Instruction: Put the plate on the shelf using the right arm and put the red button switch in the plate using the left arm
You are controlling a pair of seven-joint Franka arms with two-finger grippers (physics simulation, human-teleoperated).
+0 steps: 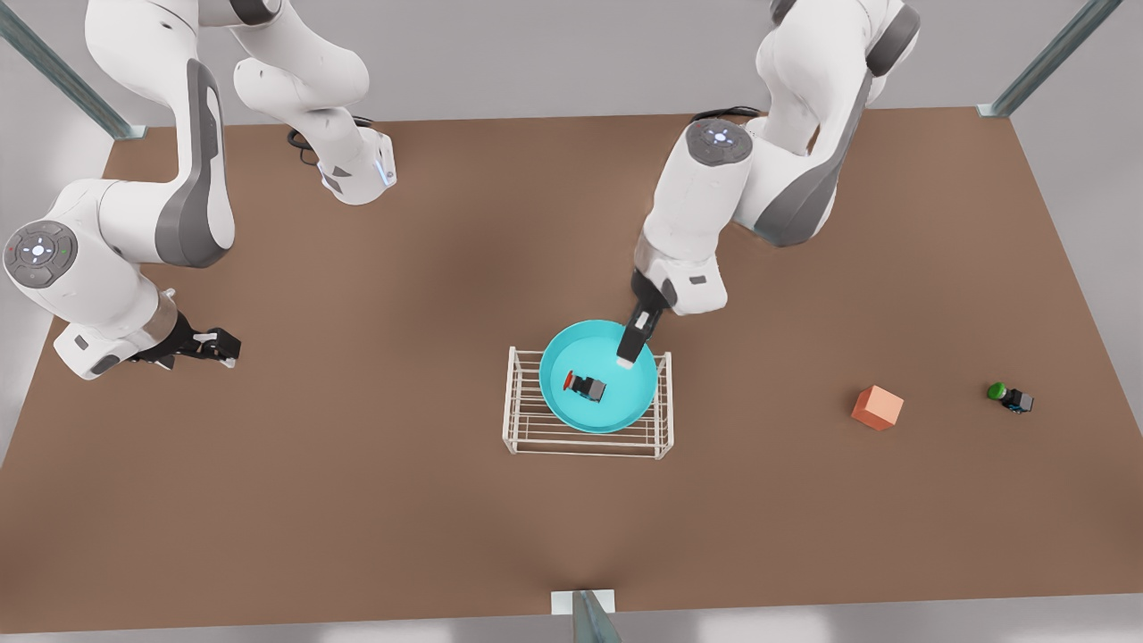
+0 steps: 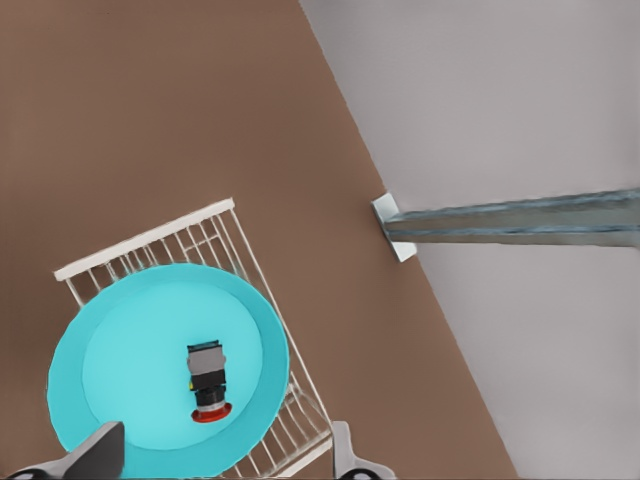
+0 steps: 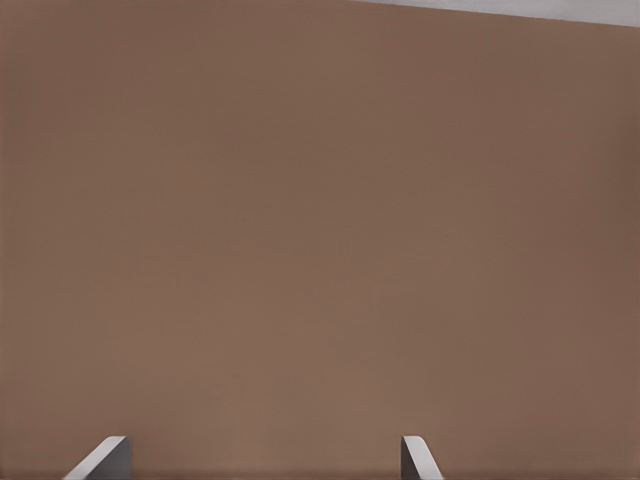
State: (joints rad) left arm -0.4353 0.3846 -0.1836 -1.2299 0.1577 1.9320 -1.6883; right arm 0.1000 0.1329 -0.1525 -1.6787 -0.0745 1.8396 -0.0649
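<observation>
**Red switch lying in the plate on the shelf**

I am seeing the red button switch (image 1: 585,386) lying on its side in the turquoise plate (image 1: 558,357), atop the shelf (image 1: 522,420). My left end effector (image 1: 627,361) is hovering spread wide above the plate; my right end effector (image 1: 217,346) is waiting wide over bare tabletop (image 1: 357,500).

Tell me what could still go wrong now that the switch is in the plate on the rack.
1. The left gripper, open, hangs low over the plate near its rim; a careless retreat could clip the rim and shift the plate on the shelf.
2. The plate overhangs the shelf's thin bars, so a nudge might tip it.
3. The red button switch lies on its side, loose, and could slide.
The right gripper waits open, away.
</observation>
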